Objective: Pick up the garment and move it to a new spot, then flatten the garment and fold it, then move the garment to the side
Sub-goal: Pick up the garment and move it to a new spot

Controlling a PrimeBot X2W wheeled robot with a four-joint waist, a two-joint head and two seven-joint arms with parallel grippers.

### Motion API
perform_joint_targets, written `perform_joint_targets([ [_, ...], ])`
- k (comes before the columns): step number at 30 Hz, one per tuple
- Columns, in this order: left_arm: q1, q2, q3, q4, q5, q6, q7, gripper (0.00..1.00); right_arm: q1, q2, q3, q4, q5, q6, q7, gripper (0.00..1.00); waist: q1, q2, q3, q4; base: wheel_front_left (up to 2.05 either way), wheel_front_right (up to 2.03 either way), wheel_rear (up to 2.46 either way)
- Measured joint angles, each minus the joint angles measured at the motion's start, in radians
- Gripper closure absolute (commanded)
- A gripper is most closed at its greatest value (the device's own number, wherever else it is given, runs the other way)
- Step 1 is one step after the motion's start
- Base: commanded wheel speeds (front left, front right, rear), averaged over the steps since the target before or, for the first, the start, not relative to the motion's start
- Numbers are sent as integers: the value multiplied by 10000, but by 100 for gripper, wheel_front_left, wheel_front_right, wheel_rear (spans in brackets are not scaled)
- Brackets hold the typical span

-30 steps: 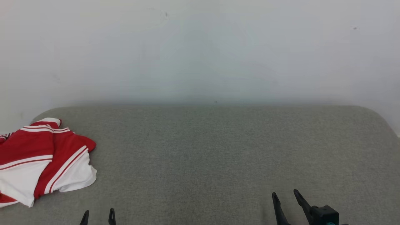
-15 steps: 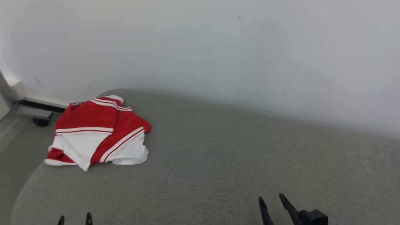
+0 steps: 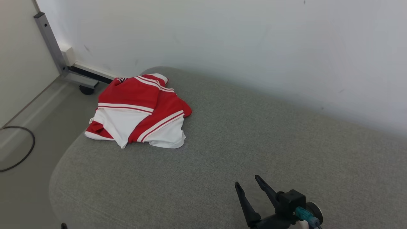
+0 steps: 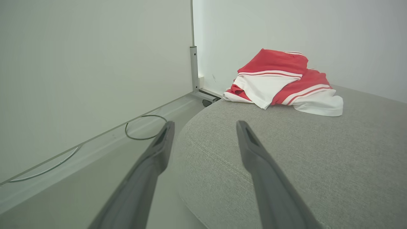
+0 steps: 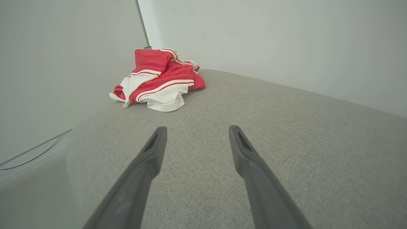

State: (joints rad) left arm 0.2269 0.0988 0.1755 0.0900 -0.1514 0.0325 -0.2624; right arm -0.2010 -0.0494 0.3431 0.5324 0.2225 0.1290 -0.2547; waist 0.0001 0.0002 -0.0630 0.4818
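The garment [image 3: 140, 111] is a red and white shirt with striped bands. It lies crumpled near the far left corner of the grey cushion [image 3: 222, 152], close to the wall. My right gripper [image 3: 247, 180] hovers open and empty over the cushion's near middle, well short of the garment and to its right. From the right wrist, the garment [image 5: 159, 79] lies ahead and to the left of the open right gripper [image 5: 197, 128]. My left gripper [image 4: 205, 122] is open and empty over the cushion's rounded left edge, with the garment [image 4: 279, 79] ahead of it to the right.
A white wall runs along the back of the cushion. Left of the cushion the floor [image 3: 38, 127] drops away, with a looped black cable [image 3: 19, 149] on it. A grey metal post and a base with a caster [image 3: 86, 90] stand near the corner.
The camera has swung to the left, so the garment now sits nearer the picture's middle and the floor has come into view. The garment itself has not moved. Both grippers stay open.
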Motion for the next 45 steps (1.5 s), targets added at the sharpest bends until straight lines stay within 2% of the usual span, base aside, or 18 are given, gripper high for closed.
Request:
perform_joint_targets([
  [6, 81, -113, -98, 10, -6, -77, -2, 0, -111, 0, 113, 234, 98, 0, -25, 0, 0, 0, 220, 189, -1, -1, -1],
  [10, -392, -104, -405, 499, -104, -343, 205, 0, -97, -2, -27, 305, 75, 0, -58, 0, -1, 0, 234, 179, 0, 0, 0],
  [16, -2805, -2, -1060, 1825, -347, -865, 1655, 0, 175, -2, -349, 105, -265, 0, -67, 0, 0, 0, 304, 176, 0, 0, 0],
  [19, -4283, 6, -1189, 2838, -593, -953, 2414, 0, 496, 0, -579, -257, -579, 0, 79, 0, -1, 0, 362, 143, 0, 0, 0],
  [24, -6313, 84, -1114, 4669, -1112, -1116, 3361, 0, 1133, -50, -1062, -1866, -1515, 0, 884, 0, 1, 0, 731, 19, 0, 0, 0],
  [25, -6875, 284, -988, 5177, -1325, -1129, 3501, 0, 1313, -249, -1081, -2867, -1810, 0, 1373, 0, 0, 0, 926, -103, 0, 0, 0],
  [27, -7474, 339, -859, 5651, -1544, -1195, 3599, 0, 1470, -550, -1191, -3958, -1921, 0, 1868, 0, -1, -1, 1182, -230, 0, 0, 0],
  [34, -9345, 391, -817, 6991, -2002, -1356, 3549, 0, 2285, -1325, -1762, -7187, -2057, 0, 3202, 0, 1, -1, 2473, -853, 0, 0, 0],
  [39, -10032, 508, -796, 7722, -2011, -1187, 3476, 0, 2462, -1461, -1887, -8226, -2054, 0, 3551, 0, 3, 0, 3285, -1358, 0, 0, 0],
  [44, -10656, 809, -688, 8546, -2010, -729, 3538, 0, 2538, -1482, -2000, -8780, -2046, 0, 3684, 0, 2, 0, 4015, -2095, 0, 0, 0],
  [45, -10806, 832, -637, 8838, -2036, -489, 3611, 0, 2594, -1463, -2013, -8809, -2044, 0, 3682, 0, 2, 1, 4252, -2382, 0, 0, 0],
])
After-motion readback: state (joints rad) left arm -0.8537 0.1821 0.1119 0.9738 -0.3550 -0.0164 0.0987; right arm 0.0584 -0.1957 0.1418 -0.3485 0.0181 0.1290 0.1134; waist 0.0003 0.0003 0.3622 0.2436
